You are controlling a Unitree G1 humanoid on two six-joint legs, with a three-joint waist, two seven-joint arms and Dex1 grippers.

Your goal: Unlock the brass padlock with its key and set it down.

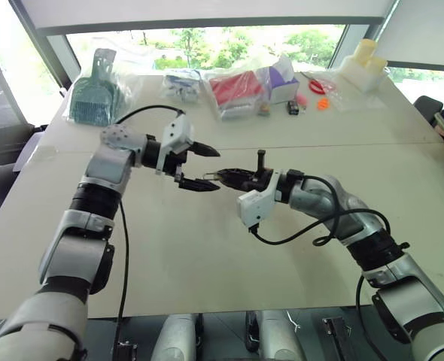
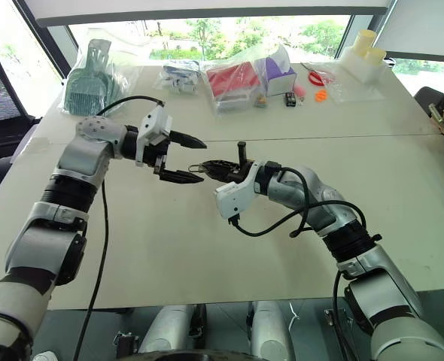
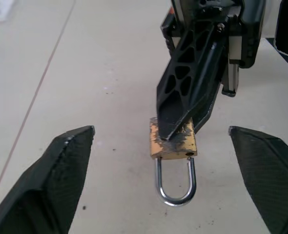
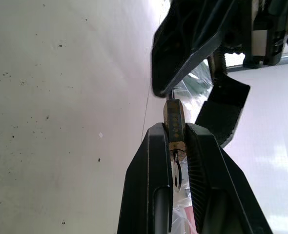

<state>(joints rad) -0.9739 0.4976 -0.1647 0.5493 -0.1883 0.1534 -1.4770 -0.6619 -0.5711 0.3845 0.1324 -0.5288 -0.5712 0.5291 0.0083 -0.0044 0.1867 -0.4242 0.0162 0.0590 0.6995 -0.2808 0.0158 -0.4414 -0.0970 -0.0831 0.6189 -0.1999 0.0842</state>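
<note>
Pinching the small scuffed brass padlock [image 3: 173, 141] mid-frame, the right hand [image 3: 175, 127] alone holds it — left hand [image 1: 201, 167] gapes apart; slipping would drop it onto the counter [image 1: 207, 248].

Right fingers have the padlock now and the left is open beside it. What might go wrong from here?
The right gripper pinches the brass padlock only at its body's edge, so it may slip or twist. It hangs above the table, so a slip drops it. The left gripper is open close by and could bump it.
</note>
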